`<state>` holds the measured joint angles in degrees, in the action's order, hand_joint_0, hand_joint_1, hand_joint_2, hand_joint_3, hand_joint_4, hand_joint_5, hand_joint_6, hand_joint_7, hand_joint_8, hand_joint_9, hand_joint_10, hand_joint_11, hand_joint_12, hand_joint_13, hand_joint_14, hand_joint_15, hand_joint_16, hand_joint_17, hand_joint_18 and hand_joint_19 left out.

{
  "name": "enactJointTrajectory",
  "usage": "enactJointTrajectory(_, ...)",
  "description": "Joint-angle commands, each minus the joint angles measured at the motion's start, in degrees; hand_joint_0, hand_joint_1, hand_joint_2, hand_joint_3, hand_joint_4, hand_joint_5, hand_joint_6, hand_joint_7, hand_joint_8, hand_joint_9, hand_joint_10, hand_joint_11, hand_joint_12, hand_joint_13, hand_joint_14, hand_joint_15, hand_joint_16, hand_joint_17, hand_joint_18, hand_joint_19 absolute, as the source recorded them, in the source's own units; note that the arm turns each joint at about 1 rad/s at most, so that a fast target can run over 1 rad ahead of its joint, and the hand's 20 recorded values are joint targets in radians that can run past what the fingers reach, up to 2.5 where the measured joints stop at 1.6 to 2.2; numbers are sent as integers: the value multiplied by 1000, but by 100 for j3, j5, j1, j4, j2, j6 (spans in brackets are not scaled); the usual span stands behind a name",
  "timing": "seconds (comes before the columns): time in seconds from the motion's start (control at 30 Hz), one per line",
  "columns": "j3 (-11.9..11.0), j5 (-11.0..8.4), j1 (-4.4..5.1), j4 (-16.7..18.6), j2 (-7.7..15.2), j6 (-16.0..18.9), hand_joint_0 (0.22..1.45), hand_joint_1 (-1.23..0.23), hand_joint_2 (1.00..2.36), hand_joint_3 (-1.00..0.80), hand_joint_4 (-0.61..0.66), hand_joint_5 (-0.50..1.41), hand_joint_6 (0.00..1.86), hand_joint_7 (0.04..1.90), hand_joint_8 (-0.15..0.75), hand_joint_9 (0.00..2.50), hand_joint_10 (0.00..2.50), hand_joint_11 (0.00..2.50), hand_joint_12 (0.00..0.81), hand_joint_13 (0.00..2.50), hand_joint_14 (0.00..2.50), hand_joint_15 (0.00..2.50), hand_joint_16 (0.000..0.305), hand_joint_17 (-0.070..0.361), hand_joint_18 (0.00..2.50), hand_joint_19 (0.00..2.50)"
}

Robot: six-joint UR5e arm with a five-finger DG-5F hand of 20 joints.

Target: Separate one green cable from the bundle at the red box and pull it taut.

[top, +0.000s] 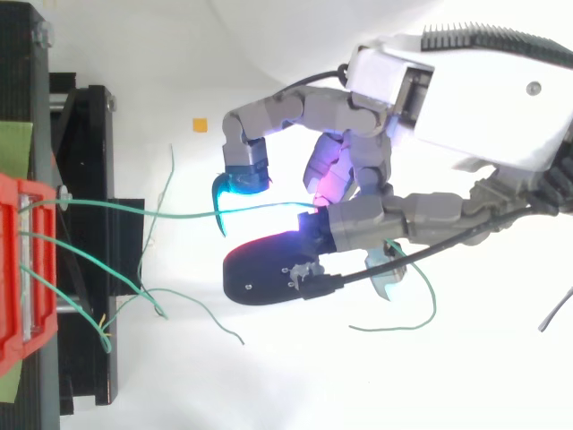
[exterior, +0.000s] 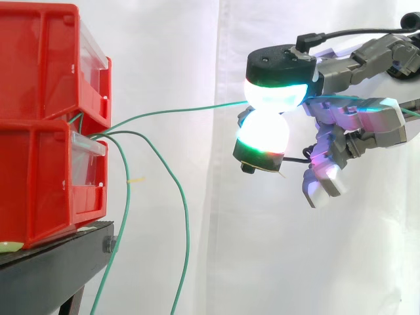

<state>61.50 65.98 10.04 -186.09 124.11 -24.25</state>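
Note:
Two stacked red boxes (exterior: 39, 125) stand at the left on a black stand (exterior: 52, 269). A bundle of thin green cables comes out between them. One green cable (exterior: 170, 113) runs almost straight from the boxes to my hand (exterior: 367, 121), rising slightly. The hand is shut on it, pinching it between two glowing fingertips (exterior: 275, 95). In the top view the same cable (top: 179, 209) runs from the red box (top: 13, 269) to the hand (top: 448, 98). Its loose tail (top: 421, 305) curls out behind the fingers.
Two other green cables (exterior: 125, 197) droop from the boxes past the stand's edge, apart from the held one. From above, several loose ends (top: 134, 291) spread beside the stand (top: 85, 179). A white curtain (exterior: 197, 52) hangs behind.

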Motion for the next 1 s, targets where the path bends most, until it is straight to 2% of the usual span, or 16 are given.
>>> enactJointTrajectory(0.0,3,2,-2,3,8,-10,707,-663,1008,-418,38,143,503,1317,204,1955,13,288,262,1323,15,409,49,111,926,511)
enactJointTrajectory(0.3,3,-6,-2,3,-1,-10,680,-635,1003,-459,-13,138,502,1325,249,1928,12,237,263,1321,16,387,50,112,927,500)
enactJointTrajectory(0.57,-6,-6,-2,-15,-1,-10,649,-538,1000,-500,-37,135,501,1348,300,2237,15,323,326,1439,7,183,51,114,953,452)
enactJointTrajectory(0.73,-6,-6,-2,3,-1,-10,646,-525,1000,-500,-40,134,501,1349,301,2459,28,576,327,1562,6,149,50,112,1006,427)
enactJointTrajectory(0.87,-6,-6,-2,-6,-1,-10,643,-518,1000,-500,-32,133,501,1348,308,2500,37,819,312,1667,7,179,50,111,1064,421)
enactJointTrajectory(0.97,3,2,-2,-6,-1,-10,642,-518,1000,-500,-22,134,501,1344,315,2500,35,887,311,1720,8,191,49,111,1097,420)
